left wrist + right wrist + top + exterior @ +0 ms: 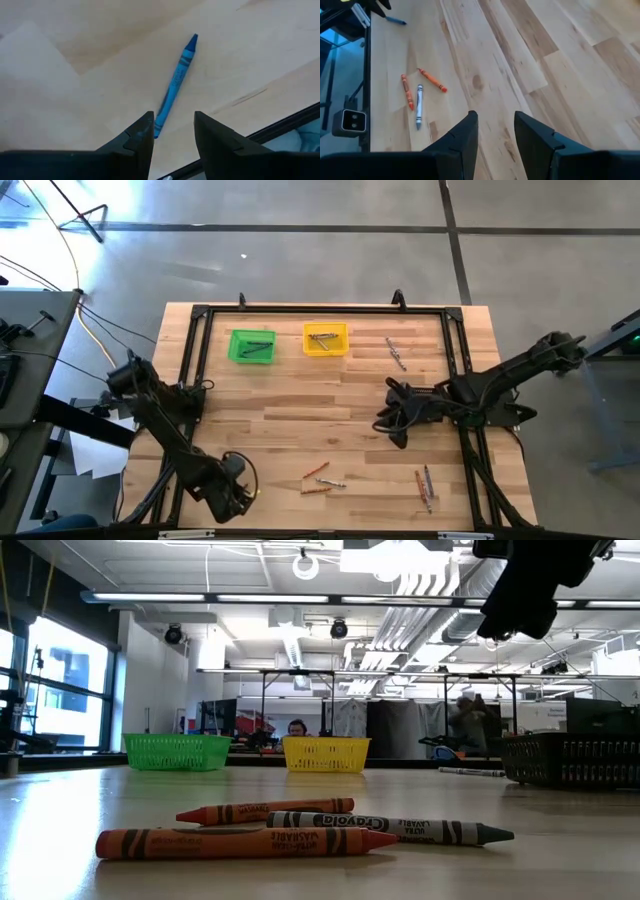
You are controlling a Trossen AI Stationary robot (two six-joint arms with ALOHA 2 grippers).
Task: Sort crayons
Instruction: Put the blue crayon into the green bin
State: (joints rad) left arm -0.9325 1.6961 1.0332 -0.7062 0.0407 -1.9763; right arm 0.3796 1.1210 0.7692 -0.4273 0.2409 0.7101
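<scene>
The left claw (172, 132) hangs low over the tabletop's (300, 410) near left corner, fingers parted and empty, with a blue crayon (176, 82) lying just ahead of the gap. The right claw (495, 132) hovers right of centre, also parted, gripping nothing. Two orange crayons (235, 842) and a grey one (390, 828) lie together near the front edge. Far back sit a green bin (251, 346) and a yellow bin (325, 338).
</scene>
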